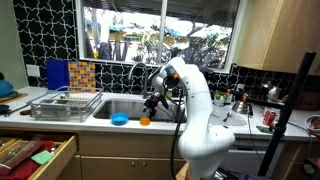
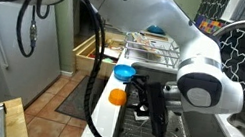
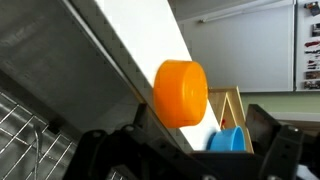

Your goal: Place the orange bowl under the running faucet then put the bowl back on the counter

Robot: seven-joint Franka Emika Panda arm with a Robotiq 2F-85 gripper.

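The orange bowl (image 1: 144, 121) sits on the counter's (image 1: 105, 121) front strip, next to the bright blue bowl (image 1: 120, 119). Both bowls show in both exterior views, orange (image 2: 117, 95) and blue (image 2: 124, 73). My gripper (image 1: 152, 101) hangs over the steel sink (image 1: 125, 106), just behind the orange bowl, and is open and empty. In the wrist view the orange bowl (image 3: 180, 93) lies ahead of the spread jaws (image 3: 190, 152), not between them, with the blue bowl (image 3: 228, 140) beside it. The faucet (image 1: 139, 74) arches behind the sink. I cannot tell if water runs.
A wire dish rack (image 1: 65, 103) stands on the counter beside the sink and also shows in an exterior view (image 2: 151, 51). A wooden drawer (image 1: 35, 155) is pulled open below the counter. Bottles (image 1: 215, 100) and a red can (image 1: 267, 117) stand on the sink's other side.
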